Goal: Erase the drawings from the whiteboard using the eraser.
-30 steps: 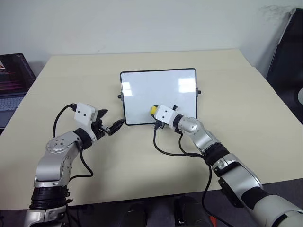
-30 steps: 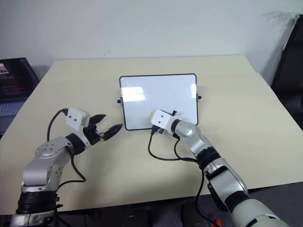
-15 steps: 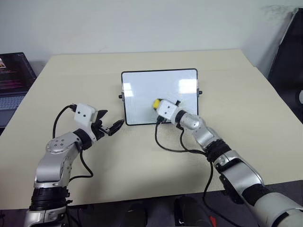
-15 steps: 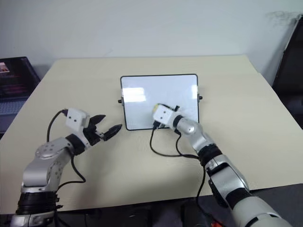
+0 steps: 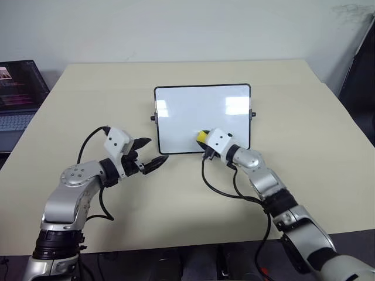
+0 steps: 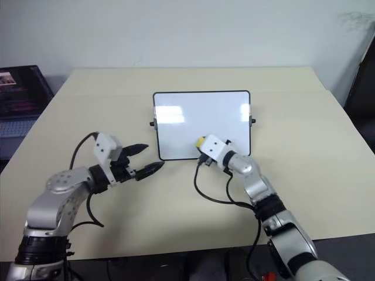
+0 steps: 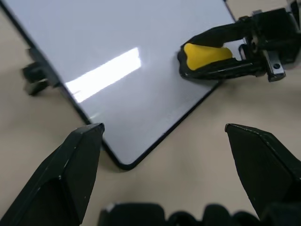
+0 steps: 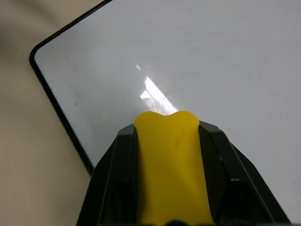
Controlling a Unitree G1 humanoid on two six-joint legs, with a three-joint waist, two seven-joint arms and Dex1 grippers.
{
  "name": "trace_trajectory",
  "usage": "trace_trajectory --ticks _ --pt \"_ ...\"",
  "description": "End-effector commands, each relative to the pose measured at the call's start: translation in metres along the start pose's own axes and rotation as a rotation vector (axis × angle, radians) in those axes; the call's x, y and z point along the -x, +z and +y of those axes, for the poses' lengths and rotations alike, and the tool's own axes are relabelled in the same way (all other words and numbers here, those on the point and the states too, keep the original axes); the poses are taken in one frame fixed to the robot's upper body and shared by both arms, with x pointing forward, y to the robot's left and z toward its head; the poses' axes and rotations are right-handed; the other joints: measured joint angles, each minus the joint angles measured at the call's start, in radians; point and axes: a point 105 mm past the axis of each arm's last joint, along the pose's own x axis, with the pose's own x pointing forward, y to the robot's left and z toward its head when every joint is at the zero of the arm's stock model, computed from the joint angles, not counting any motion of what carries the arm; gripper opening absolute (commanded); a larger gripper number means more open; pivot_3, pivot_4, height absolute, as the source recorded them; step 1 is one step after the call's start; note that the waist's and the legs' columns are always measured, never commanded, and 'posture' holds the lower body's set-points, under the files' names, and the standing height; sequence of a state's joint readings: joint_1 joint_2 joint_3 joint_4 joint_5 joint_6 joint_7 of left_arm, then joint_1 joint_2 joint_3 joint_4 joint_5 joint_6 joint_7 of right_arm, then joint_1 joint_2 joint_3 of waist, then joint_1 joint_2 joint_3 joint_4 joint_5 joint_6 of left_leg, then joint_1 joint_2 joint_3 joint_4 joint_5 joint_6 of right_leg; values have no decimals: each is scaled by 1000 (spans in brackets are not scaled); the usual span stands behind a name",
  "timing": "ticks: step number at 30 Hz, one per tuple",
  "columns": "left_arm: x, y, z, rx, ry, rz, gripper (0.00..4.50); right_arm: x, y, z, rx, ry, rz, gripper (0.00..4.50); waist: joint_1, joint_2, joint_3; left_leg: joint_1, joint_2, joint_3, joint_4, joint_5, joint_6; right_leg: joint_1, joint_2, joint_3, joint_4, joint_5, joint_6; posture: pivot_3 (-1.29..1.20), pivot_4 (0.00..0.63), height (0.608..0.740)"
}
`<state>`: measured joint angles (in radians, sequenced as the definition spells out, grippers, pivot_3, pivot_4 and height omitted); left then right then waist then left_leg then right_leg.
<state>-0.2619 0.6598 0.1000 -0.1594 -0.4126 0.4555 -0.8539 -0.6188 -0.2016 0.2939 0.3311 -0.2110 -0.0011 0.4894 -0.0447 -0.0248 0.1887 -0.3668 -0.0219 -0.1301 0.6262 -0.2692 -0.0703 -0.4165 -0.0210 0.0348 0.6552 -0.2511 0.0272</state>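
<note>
The whiteboard (image 5: pixel 199 108) lies flat at the table's middle. Its face looks plain white, and no drawings are in view. My right gripper (image 5: pixel 203 139) is shut on the yellow eraser (image 5: pixel 201 136), which rests on the board close to its near edge, right of centre. In the right wrist view the eraser (image 8: pixel 169 165) sits between both black fingers (image 8: pixel 113 174) over the glossy surface. My left gripper (image 5: pixel 157 150) stands open just off the board's near left corner, one fingertip below the near edge. The left wrist view shows that corner, with the eraser (image 7: pixel 207 54) in the other gripper.
An open laptop (image 5: pixel 17 93) sits past the table's far left corner. A dark upright object (image 5: pixel 360 58) stands off the right side. Black cables (image 5: pixel 220 187) trail from both wrists over the beige table (image 5: pixel 187 205). Small black knobs (image 5: pixel 153 117) stick out from the board's short sides.
The right gripper slid the eraser up the board, then back toward the near edge. The left gripper shifted right along the board's near left corner. The camera view shifted slightly.
</note>
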Motion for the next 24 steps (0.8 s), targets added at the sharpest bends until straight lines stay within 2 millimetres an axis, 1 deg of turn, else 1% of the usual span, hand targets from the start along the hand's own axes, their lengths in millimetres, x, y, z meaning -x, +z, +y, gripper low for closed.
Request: trace_trajectory --ticks 1,5,7,9,12,15,17,20,22,24 --pt "-7 19 -18 -88 -155 -9 4500 19 29 -12 -27 -43 -71 1410 1 0 0 -1 0 0 0 0 0 -2 0 0 0 0 0 0 150 740" --pt "-15 22 -34 -152 -300 28 4500 49 28 -27 -97 -127 -33 1410 2 0 0 -7 0 0 0 0 -2 -6 0 0 -1 1 -1 0 150 740" --pt "-20 25 -38 -180 -352 26 4500 68 22 -35 -157 -197 4 1410 6 0 0 -7 0 0 0 0 -2 -6 0 0 -2 0 -1 0 150 740" --pt "-25 28 -39 -211 -389 24 4500 84 13 -38 -224 -254 46 1410 10 0 0 -9 -1 -1 0 -1 -1 -6 0 -2 -4 0 -1 0 150 740" --pt "-31 31 -42 -247 -461 15 4500 117 -13 -51 -396 -474 147 1410 14 1 0 -10 -1 -2 0 -1 -2 -6 0 -3 -5 1 -1 0 150 740" --pt "-38 29 -46 -270 -532 11 4500 146 -32 -62 -490 -644 236 1410 13 1 0 -10 -1 -1 1 0 -2 -6 1 -3 -5 1 -1 0 150 740" --pt "-44 27 -51 -283 -578 8 4500 157 -38 -63 -528 -685 268 1410 12 1 1 -11 -2 0 1 0 -3 -6 1 -3 -5 1 -1 0 150 740" --pt "-57 25 -67 -304 -682 -2 4500 175 -56 -59 -576 -742 382 1410 13 1 1 -11 -3 0 1 -1 -2 -6 1 -3 -5 1 -1 0 150 740" --pt "-65 25 -80 -314 -751 -11 4500 175 -60 -55 -628 -734 397 1410 13 1 1 -11 -3 0 1 -1 -1 -6 2 -3 -5 1 -1 0 150 740" --pt "-68 24 -85 -328 -784 -12 4500 172 -58 -53 -635 -715 395 1410 9 1 1 -10 -3 0 2 -1 -1 -6 2 -3 -4 1 -1 0 150 740"
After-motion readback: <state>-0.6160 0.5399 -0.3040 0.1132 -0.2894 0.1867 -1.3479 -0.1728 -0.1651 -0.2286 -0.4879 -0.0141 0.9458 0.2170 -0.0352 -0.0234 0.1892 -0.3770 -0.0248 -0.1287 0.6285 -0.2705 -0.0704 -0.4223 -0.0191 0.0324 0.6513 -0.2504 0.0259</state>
